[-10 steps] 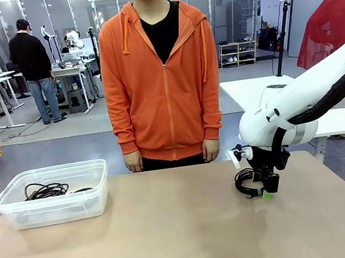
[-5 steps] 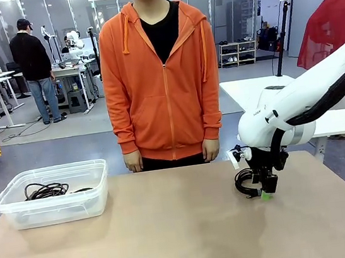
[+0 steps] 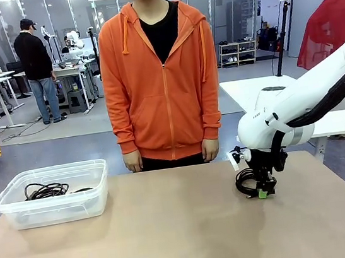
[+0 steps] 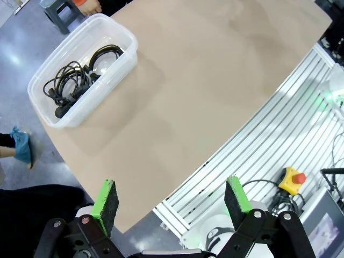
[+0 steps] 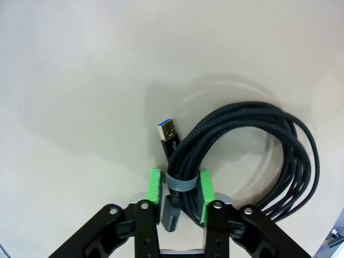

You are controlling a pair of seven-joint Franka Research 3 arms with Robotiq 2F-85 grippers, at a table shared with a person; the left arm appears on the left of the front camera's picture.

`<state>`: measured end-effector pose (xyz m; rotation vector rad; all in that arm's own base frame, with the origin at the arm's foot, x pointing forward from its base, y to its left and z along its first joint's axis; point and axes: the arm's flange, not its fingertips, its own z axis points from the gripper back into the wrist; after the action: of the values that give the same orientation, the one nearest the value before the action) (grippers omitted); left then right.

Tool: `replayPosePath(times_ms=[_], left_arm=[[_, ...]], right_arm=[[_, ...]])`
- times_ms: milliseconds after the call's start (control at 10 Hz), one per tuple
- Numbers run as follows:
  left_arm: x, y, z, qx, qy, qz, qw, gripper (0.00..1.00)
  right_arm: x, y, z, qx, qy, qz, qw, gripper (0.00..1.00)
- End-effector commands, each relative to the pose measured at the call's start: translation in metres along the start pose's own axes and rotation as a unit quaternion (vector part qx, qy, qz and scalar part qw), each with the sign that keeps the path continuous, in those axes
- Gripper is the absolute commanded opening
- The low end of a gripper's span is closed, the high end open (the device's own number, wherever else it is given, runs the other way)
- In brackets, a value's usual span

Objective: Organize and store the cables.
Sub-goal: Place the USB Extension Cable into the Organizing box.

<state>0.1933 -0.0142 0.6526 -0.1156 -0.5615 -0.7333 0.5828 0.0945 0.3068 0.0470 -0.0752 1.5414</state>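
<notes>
Clear plastic bin (image 3: 17, 203): stands at the left end of the tabletop (image 3: 161, 232), on the robot's left. Contents: loosely tangled black cables (image 4: 75, 80) lying on its floor, with a tighter coil (image 4: 107, 54) at the far end; the count of separate cords cannot be made out.

Coiled black braided cable (image 5: 252, 145): on the right part of the tabletop, near the far edge. It is bound by a grey strap (image 5: 180, 181), and a USB plug with a blue insert (image 5: 169, 137) juts out beside the bundle. The right gripper (image 5: 180, 196) has its green-padded fingers (image 5: 155, 188) clamped on the bundle at the strap. From the front, the coil (image 3: 246, 181) is partly hidden behind the gripper (image 3: 263, 191); it still rests on the tabletop.

Left gripper (image 4: 171, 200): hangs high above the near-left tabletop edge, fingers (image 4: 106, 201) wide apart, holding nothing.

Person in an orange hoodie (image 3: 160, 86): stands at the far side, arms down.
</notes>
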Motion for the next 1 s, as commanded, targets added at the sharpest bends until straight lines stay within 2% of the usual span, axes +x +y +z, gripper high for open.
replayPosePath(times_ms=[0,300,400,500,700,900], left_arm=[[-0.001,-0.001,0.002,0.004,0.004,-0.003,1.0,1.0],[-0.001,-0.001,0.002,0.004,0.004,-0.003,1.0,1.0],[-0.001,-0.001,0.002,0.004,0.004,-0.003,1.0,1.0],[-0.001,-0.001,0.002,0.004,0.004,-0.003,1.0,1.0],[-0.001,-0.001,0.002,0.004,0.004,-0.003,1.0,1.0],[-0.001,-0.001,0.002,0.004,0.004,-0.003,1.0,1.0]], right_arm=[[0.004,-0.007,0.001,0.007,0.01,-0.008,1.0,0.0],[0.003,-0.003,0.023,0.025,-0.003,-0.004,1.0,0.0],[0.004,0.0,0.046,0.045,0.002,-0.01,0.999,0.0],[0.007,0.008,0.078,0.067,0.003,-0.011,0.998,0.12],[0.015,0.023,0.127,0.084,0.003,-0.026,0.996,0.12],[0.026,0.035,0.148,0.092,-0.004,-0.023,0.996,0.12]])
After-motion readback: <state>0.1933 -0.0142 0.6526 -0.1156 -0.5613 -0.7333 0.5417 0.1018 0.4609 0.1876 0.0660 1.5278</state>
